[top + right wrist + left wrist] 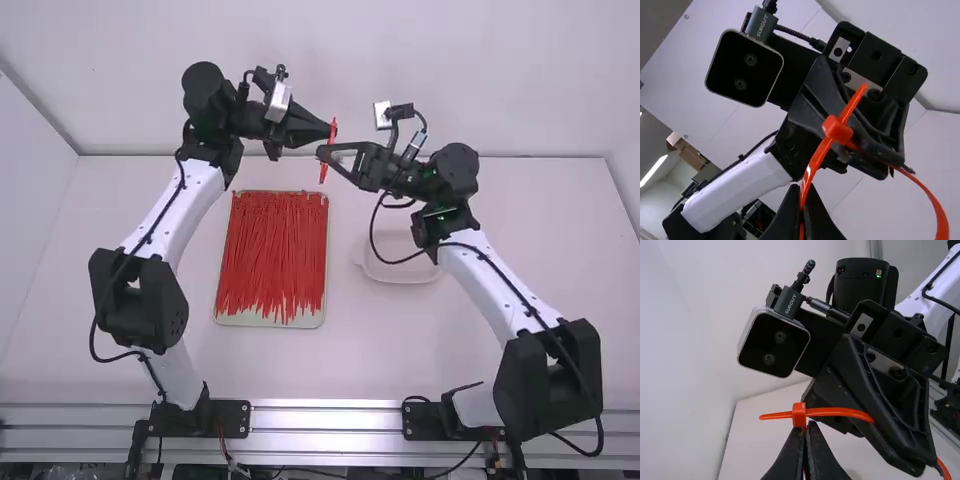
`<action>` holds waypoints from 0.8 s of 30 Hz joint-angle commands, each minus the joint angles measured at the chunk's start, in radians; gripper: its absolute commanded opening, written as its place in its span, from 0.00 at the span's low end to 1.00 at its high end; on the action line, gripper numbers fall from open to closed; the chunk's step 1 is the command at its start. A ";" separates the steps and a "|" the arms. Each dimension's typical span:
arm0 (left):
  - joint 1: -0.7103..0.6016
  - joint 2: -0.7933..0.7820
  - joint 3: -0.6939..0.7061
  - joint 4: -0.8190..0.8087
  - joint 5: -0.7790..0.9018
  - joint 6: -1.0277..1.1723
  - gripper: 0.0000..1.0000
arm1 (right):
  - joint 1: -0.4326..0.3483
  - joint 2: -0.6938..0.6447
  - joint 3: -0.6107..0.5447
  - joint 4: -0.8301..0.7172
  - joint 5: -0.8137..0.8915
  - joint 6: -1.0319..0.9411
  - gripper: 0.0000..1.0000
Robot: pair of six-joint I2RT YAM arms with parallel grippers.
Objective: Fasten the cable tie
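Red plastic cable tie (323,170) hangs in the air above the far part of the white counter (560,230), held between the two arms, which meet tip to tip about midway across in the high view. The left arm (170,215) comes in from the left and the right arm (490,285) from the right.

The left jaws are clenched on the tie right at its square head (799,413). In the left wrist view the head sits just at their closed tips. A short end sticks out past the head on one side, and the long strap runs off the other side to the right jaws.

The right jaws are clenched on the strap. In the right wrist view the strap runs down from the head (837,129) and disappears between their closed tips. Another stretch of strap (932,205) curves away from behind the left jaws, so the tie appears to be bent into a loop.

Below, on the counter between the arms, a pale flat rectangular tray (270,322) carries a pile of loose red ties (272,255), all lying roughly lengthwise. Just beside the tray, on the right arm's side, a shallow clear plastic container (400,272) stands partly under that arm.
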 commanded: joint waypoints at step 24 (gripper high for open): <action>-0.034 -0.031 -0.001 0.055 0.026 0.007 0.02 | -0.051 -0.002 0.029 0.040 0.043 -0.023 0.00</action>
